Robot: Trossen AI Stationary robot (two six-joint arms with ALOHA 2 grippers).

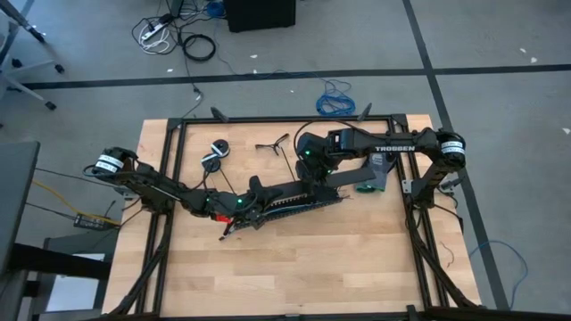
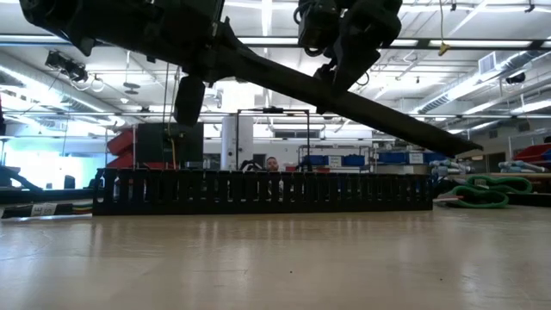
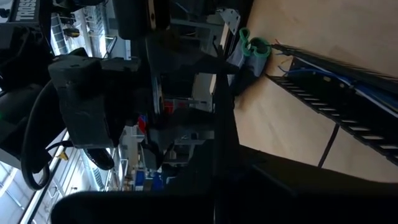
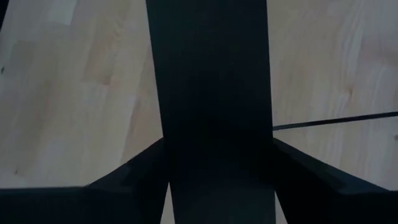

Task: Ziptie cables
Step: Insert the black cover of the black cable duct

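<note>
My left tool [image 1: 234, 212], mid-frame, pinches the black strip [image 2: 379, 116] aloft; right tool [image 1: 314, 171] straddles it, fingers spread, to steady it.

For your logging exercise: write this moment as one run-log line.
left gripper: shut on black strip, mid-table | right gripper: around same strip | strip: lifted, tilted | thin tie: lying on table

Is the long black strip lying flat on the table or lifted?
Lifted: low view shows the strip slanting above the slotted duct.
</note>
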